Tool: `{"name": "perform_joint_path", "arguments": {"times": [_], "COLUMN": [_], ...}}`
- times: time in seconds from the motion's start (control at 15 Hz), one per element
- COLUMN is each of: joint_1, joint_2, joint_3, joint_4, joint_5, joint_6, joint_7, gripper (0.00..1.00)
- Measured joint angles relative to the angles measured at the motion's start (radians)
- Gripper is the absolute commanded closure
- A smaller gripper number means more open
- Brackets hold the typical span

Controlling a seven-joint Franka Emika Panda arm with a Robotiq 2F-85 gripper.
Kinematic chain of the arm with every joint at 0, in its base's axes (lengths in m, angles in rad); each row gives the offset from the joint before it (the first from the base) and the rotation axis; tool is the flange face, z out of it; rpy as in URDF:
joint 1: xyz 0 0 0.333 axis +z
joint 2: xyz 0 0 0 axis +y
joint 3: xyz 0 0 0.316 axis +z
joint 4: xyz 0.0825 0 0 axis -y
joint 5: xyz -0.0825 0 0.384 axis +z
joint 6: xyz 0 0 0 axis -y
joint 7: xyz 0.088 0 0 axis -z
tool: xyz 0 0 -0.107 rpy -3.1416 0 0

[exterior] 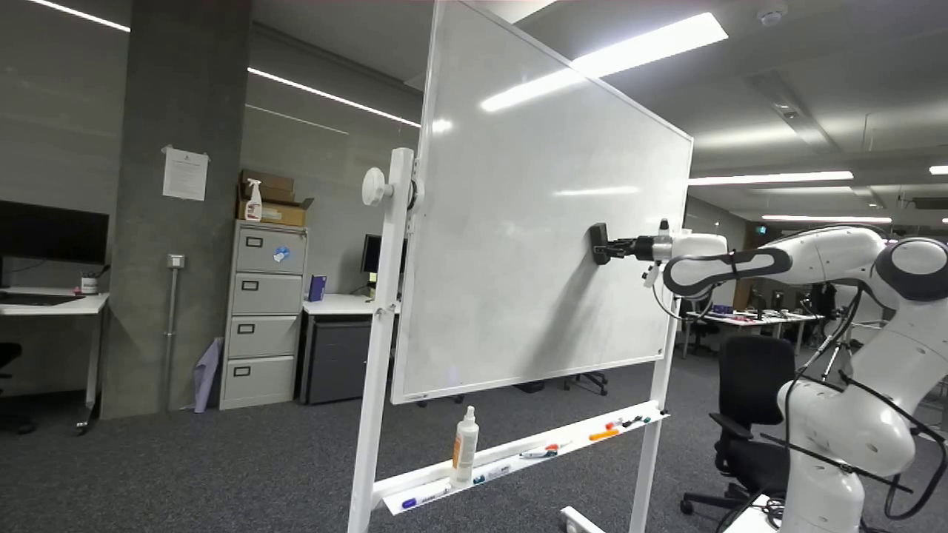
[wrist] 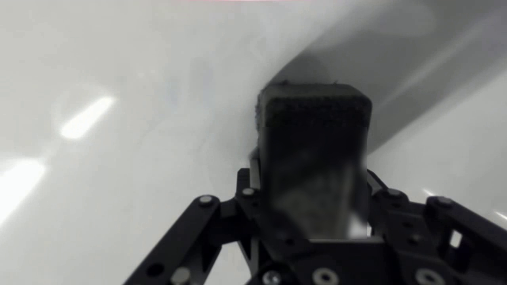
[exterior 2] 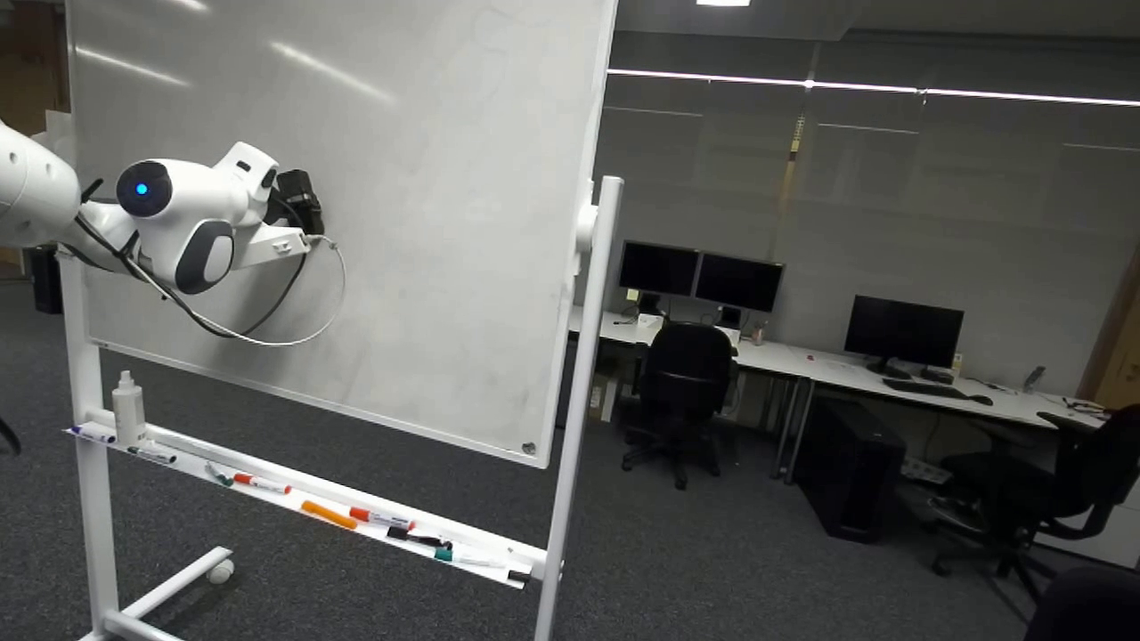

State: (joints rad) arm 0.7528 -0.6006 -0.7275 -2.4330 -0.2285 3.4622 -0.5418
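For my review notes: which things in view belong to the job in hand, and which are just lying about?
Part of the job:
black eraser, gripped between the fingers
whiteboard, apparently against the eraser

Just lying about:
white bottle and markers on the tray
spray bottle atop the filing cabinet
office chair

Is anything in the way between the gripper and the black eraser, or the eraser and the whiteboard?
Nothing visible: the gripper holds the black eraser, which sits right up by the whiteboard; whether they touch, I can't tell.
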Motion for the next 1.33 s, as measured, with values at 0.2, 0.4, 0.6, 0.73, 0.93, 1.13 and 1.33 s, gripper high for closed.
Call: {"name": "perform_joint_path", "arguments": {"times": [0.2,0.4,0.6,0.73,0.93,1.13,1.33], "joint_1": [-0.037,-0.036,-0.025,-0.006,0.035,0.089,0.121], "joint_2": [0.009,0.010,0.008,0.006,0.007,0.013,0.015], "joint_3": [0.013,0.013,0.013,0.018,0.039,0.048,0.044], "joint_4": [0.021,0.034,0.040,0.041,0.036,0.023,0.026], "joint_5": [0.033,0.045,0.045,0.045,0.045,0.044,0.044], "joint_6": [0.000,0.000,0.000,0.000,0.000,-0.001,-0.001], "joint_7": [0.000,0.000,0.000,0.000,0.000,-0.001,-0.005], "gripper": [0.69,0.69,0.69,0.69,0.69,0.69,0.69]}}
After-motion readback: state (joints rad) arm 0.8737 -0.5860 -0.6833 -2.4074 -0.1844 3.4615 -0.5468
